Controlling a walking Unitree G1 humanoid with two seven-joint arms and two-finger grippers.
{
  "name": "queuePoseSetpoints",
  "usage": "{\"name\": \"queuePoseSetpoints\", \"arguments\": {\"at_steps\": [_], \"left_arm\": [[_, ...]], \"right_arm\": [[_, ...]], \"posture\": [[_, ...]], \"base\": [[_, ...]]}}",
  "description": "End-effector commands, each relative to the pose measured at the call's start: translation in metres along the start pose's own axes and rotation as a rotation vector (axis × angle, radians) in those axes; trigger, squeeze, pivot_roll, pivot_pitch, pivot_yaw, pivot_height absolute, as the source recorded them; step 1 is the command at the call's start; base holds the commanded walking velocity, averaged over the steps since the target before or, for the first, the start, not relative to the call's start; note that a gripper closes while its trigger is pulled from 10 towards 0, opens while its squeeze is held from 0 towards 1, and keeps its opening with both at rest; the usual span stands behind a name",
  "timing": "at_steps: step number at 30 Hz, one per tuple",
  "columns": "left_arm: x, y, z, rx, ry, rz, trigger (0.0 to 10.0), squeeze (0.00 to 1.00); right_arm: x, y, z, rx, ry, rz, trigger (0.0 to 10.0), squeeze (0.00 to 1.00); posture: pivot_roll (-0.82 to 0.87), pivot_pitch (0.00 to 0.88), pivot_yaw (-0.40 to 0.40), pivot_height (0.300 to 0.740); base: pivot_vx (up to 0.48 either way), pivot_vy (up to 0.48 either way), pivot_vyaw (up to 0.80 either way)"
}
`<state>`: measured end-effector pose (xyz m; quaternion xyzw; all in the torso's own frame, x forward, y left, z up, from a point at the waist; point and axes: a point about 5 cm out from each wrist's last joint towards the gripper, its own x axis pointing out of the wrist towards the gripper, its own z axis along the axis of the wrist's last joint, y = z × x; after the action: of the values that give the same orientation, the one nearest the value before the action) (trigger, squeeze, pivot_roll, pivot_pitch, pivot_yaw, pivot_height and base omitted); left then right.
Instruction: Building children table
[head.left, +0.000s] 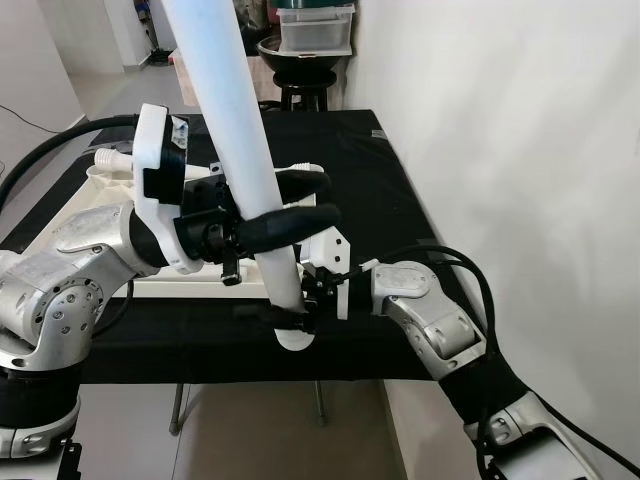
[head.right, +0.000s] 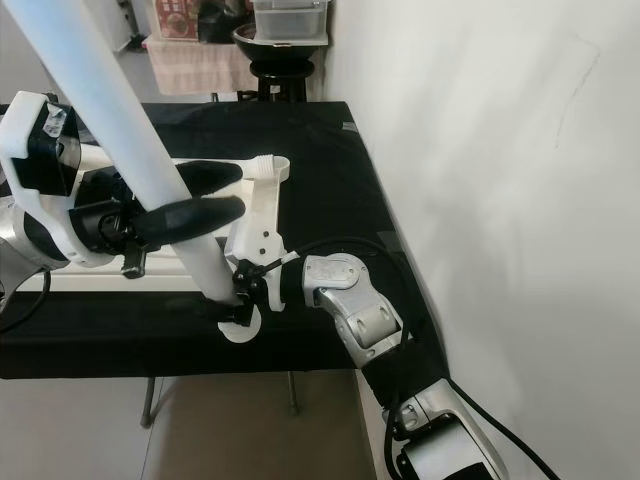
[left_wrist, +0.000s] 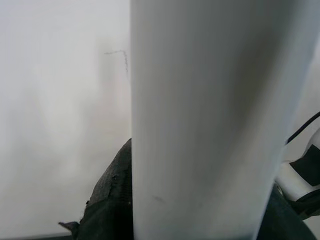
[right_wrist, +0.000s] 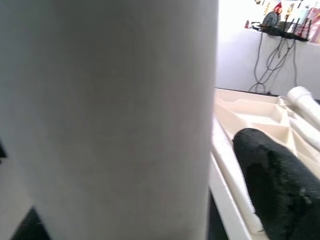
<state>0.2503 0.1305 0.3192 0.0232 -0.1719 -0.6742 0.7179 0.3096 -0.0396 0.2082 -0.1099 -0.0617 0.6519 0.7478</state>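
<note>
Left pincer (head.left: 300, 205) pinching white table leg (head.left: 235, 140); right pincer (head.left: 305, 300) pinching its base; black-clothed table (head.left: 400, 190), white wall (head.left: 520, 130).

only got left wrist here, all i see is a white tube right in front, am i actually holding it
Observer: Yes, the left pincer is closed round the middle of the white leg.
Operator: where's its bottom end
Observer: Over the near edge of the black table, held up in the air.
Operator: right arm?
Observer: The right pincer is down at that bottom end.
</note>
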Motion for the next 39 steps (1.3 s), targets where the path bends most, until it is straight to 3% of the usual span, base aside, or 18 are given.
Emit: {"name": "queuePoseSetpoints", "arguments": {"at_steps": [1, 14, 15, 16, 17, 18, 21, 23, 24, 28, 29, 30, 32, 34, 35, 36, 37, 39], "left_arm": [[0.021, -0.019, 0.005, -0.029, -0.066, -0.244, 0.0, 0.00], [0.024, -0.017, 0.009, -0.029, -0.111, -0.248, 0.0, 0.00], [0.022, -0.007, 0.010, -0.043, -0.145, -0.147, 10.0, 0.64], [0.021, 0.000, 0.010, -0.057, -0.172, -0.067, 10.0, 1.00], [0.021, 0.000, 0.010, -0.057, -0.172, -0.067, 10.0, 1.00], [0.005, 0.020, 0.005, -0.023, -0.207, 0.219, 10.0, 1.00], [0.001, 0.023, 0.003, -0.014, -0.209, 0.270, 10.0, 1.00], [-0.018, 0.034, -0.004, -0.010, -0.216, 0.507, 10.0, 1.00], [-0.018, 0.034, -0.004, -0.010, -0.216, 0.507, 10.0, 1.00], [-0.046, 0.040, -0.014, -0.004, -0.207, 0.780, 10.0, 1.00], [-0.056, 0.038, -0.026, 0.018, -0.134, 0.897, 10.0, 1.00], [-0.056, 0.038, -0.026, 0.018, -0.134, 0.897, 10.0, 1.00], [-0.071, 0.028, -0.053, 0.030, 0.003, 1.062, 10.0, 1.00], [-0.073, 0.017, -0.070, 0.002, 0.063, 1.103, 10.0, 1.00], [-0.070, 0.002, -0.089, -0.052, 0.112, 1.097, 10.0, 0.58], [-0.070, 0.002, -0.089, -0.052, 0.112, 1.097, 10.0, 0.58], [-0.059, -0.029, -0.116, -0.136, 0.211, 1.035, 10.0, 0.00], [-0.048, -0.055, -0.132, -0.188, 0.284, 0.966, 10.0, 0.00]], "right_arm": [[0.007, 0.001, 0.000, 0.033, 0.004, -0.004, 0.0, 0.00], [0.003, -0.003, -0.005, 0.094, 0.013, -0.060, 0.0, 0.00], [0.002, -0.008, -0.006, 0.096, 0.013, -0.112, 0.0, 0.00], [0.000, -0.012, -0.006, 0.096, 0.013, -0.160, 0.0, 0.00], [0.000, -0.012, -0.006, 0.096, 0.013, -0.160, 0.0, 0.00], [-0.008, -0.031, -0.007, 0.116, -0.005, -0.351, 0.0, 0.00], [-0.009, -0.034, -0.007, 0.120, -0.009, -0.384, 0.0, 0.00], [-0.015, -0.042, -0.006, 0.125, -0.029, -0.469, 0.0, 0.00], [-0.015, -0.042, -0.006, 0.125, -0.029, -0.469, 0.0, 0.00], [-0.021, -0.047, -0.004, 0.136, -0.054, -0.525, 0.0, 0.00], [-0.024, -0.049, -0.006, 0.136, -0.056, -0.549, 0.0, 0.00], [-0.024, -0.049, -0.006, 0.136, -0.056, -0.549, 0.0, 0.00], [-0.028, -0.053, -0.008, 0.144, -0.069, -0.585, 0.0, 0.00], [-0.031, -0.056, -0.008, 0.151, -0.088, -0.604, 0.0, 0.00], [-0.032, -0.060, -0.007, 0.155, -0.119, -0.605, 0.0, 0.00], [-0.032, -0.060, -0.007, 0.155, -0.119, -0.605, 0.0, 0.00], [-0.033, -0.062, -0.005, 0.161, -0.164, -0.563, 0.0, 0.00], [-0.032, -0.061, -0.004, 0.161, -0.186, -0.510, 0.0, 0.00]], "posture": [[-0.09, 0.000, -0.007, 0.740], [-0.10, 0.000, -0.004, 0.740], [-0.10, 0.000, 0.005, 0.740], [-0.10, 0.000, 0.004, 0.740], [-0.10, 0.000, 0.004, 0.740], [-0.09, 0.000, 0.008, 0.740], [-0.09, 0.000, 0.008, 0.740], [-0.08, 0.000, 0.007, 0.740], [-0.08, 0.000, 0.007, 0.740], [-0.07, 0.000, 0.005, 0.740], [-0.06, 0.000, 0.003, 0.740], [-0.06, 0.000, 0.003, 0.740], [-0.05, 0.000, 0.002, 0.740], [-0.05, 0.027, 0.005, 0.740], [-0.04, 0.047, 0.007, 0.740], [-0.04, 0.047, 0.007, 0.740], [-0.03, 0.101, 0.007, 0.740], [-0.02, 0.128, 0.004, 0.740]], "base": [[0.000, 0.000, 0.00], [0.000, 0.000, 0.00], [0.000, 0.000, 0.00], [0.000, 0.000, 0.00], [0.000, 0.000, 0.00], [0.000, 0.000, 0.00], [0.000, 0.000, 0.00], [0.000, 0.000, 0.00], [0.000, 0.000, 0.00], [0.000, 0.000, 0.00], [0.000, 0.000, 0.00], [0.000, 0.000, 0.00], [0.000, 0.000, 0.00], [0.000, 0.000, 0.00], [0.000, 0.000, 0.00], [0.000, 0.000, 0.00], [0.000, 0.000, 0.00], [0.000, 0.000, 0.00]]}}
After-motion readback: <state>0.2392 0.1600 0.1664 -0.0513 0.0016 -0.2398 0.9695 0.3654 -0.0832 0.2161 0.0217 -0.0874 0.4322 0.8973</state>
